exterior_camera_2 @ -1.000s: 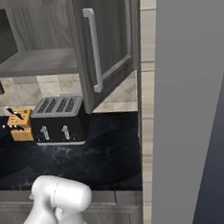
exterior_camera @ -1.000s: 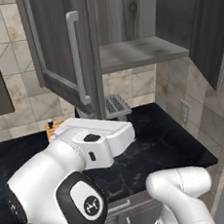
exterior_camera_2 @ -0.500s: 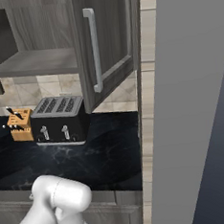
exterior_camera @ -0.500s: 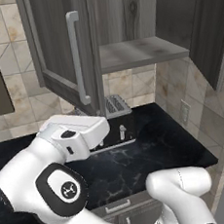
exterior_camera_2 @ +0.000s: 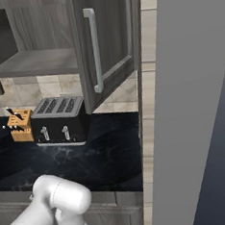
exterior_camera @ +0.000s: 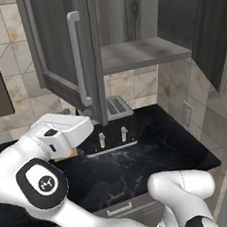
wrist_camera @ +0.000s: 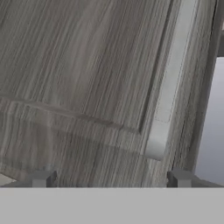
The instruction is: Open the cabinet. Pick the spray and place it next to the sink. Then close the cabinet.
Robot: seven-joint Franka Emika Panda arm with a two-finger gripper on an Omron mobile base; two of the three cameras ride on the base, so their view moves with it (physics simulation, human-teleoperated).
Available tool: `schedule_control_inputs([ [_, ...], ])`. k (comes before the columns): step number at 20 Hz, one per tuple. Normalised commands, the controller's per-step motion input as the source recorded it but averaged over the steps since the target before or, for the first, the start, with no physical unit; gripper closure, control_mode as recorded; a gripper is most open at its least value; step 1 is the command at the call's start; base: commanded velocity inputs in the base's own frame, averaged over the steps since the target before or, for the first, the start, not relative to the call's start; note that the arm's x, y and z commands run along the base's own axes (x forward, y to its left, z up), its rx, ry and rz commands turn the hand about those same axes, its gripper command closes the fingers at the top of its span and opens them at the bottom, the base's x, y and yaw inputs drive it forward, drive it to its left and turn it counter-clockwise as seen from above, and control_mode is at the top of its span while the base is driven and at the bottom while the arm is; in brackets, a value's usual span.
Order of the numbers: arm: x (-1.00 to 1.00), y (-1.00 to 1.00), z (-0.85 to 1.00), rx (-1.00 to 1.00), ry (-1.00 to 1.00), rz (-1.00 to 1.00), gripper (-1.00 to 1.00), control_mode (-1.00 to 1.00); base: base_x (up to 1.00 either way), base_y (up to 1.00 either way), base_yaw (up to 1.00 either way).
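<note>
The cabinet stands with both doors swung out, and its one inner shelf is bare. In the left base view the left door's bar handle hangs just above my arm's white front end. My gripper is open, and its fingertips rise close before a grey wood-grain door panel. The lower end of a silver bar handle lies between them, to the right of middle, with nothing gripped. The spray and the sink are out of view.
A black toaster stands on the black marbled counter under the cabinet, with a wooden knife block to its left. The right door juts out over the counter. A tall grey panel closes off the right side.
In the left base view my arm's front end has swung left, uncovering the toaster. The cabinet doors have not moved.
</note>
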Motion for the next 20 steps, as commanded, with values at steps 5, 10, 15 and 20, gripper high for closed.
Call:
schedule_control_inputs([
  [5,0.28,-0.41,0.00,0.00,-0.02,0.00,-1.00,-1.00,0.00,0.00,0.00],
  [10,0.22,-0.50,0.00,-0.01,0.00,0.01,-1.00,-1.00,0.00,0.00,0.00],
  [15,0.02,-0.49,0.00,0.00,0.00,0.05,-1.00,-1.00,0.00,0.00,0.00],
  [20,0.11,-0.55,0.00,0.00,0.00,0.09,-1.00,-1.00,0.00,0.00,0.00],
])
